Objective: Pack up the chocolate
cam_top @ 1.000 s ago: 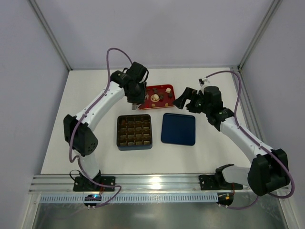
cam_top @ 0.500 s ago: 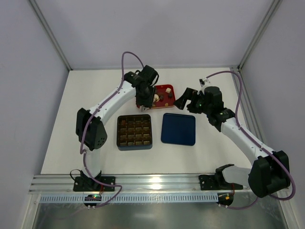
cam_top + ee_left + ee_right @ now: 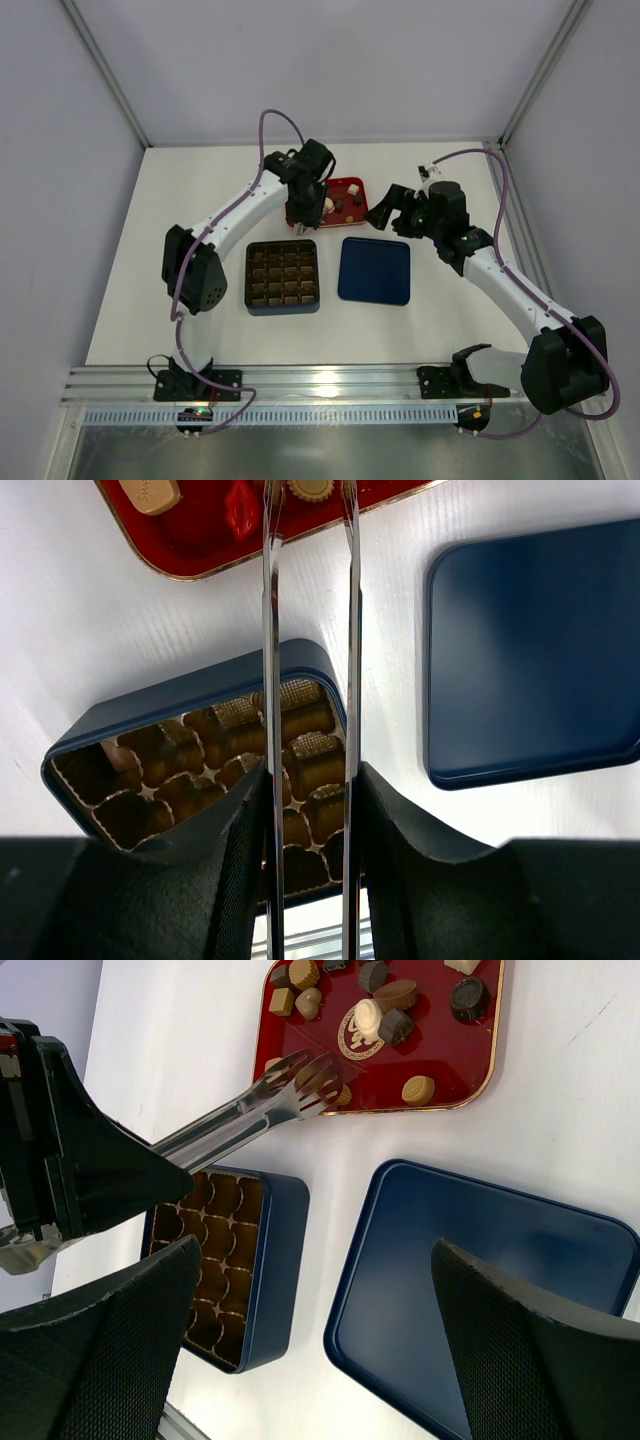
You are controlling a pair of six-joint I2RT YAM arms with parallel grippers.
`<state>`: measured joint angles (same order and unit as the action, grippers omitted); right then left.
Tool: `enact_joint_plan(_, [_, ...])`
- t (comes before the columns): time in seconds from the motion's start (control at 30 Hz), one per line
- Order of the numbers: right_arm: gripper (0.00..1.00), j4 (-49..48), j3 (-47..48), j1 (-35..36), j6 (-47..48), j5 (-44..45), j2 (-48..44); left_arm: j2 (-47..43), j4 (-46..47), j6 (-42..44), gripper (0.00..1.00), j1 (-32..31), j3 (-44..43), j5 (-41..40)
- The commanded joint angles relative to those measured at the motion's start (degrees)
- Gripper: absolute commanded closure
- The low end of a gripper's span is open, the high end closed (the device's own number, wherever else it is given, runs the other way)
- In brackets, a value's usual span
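White table, pale walls | left jaws clamp steel tongs | right jaws wide, empty

Left claw clamps tongs; tips over red tray.

My fingers are matt black with a fine woven grain. The tongs are shiny silver. The chocolate is dark brown, tan and cream, on a red tray rimmed in gold. The box is navy outside with a golden-brown grid, the lid plain navy, the bench white.
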<state>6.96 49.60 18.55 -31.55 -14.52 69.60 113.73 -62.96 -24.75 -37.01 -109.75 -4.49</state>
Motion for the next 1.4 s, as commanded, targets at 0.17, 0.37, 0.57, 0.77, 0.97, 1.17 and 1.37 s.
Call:
enact_joint_plan(0.17, [0.04, -1.5, 0.5, 0.2, 0.9, 0.4, -2.0, 1.1, -0.1, 1.4, 0.61, -0.4, -1.2, -0.8])
enact_joint_plan(0.37, [0.04, -1.5, 0.5, 0.3, 0.8, 0.3, -1.8, 1.6, -0.1, 1.5, 0.61, -0.4, -1.2, -1.0])
enact_joint_plan(0.57, [0.04, -1.6, 0.3, 0.2, 0.6, 0.3, -1.8, 2.3, -0.1, 1.6, 0.62, -0.3, -1.6, -1.0])
enact_joint_plan(0.77, [0.04, -1.7, 0.5, 0.2, 0.7, 0.3, -1.7, 3.0, -0.1, 1.6, 0.63, -0.4, -2.2, -0.9])
enact_joint_plan(0.97, [0.04, -1.9, 0.5, 0.2, 0.6, 0.3, -1.4, 4.0, -0.5, 1.9, 0.65, -0.4, -3.5, -1.5])
enact_joint_plan(1.17, [0.04, -1.9, 0.6, 0.2, 0.5, 0.3, -1.4, 3.9, -1.0, 2.3, 0.67, -0.4, -5.6, -2.6])
enact_joint_plan(1.37, [0.04, -1.8, 0.7, 0.2, 0.6, 0.4, -1.2, 3.8, -1.7, 2.7, 0.69, -0.4, -7.9, -3.9])
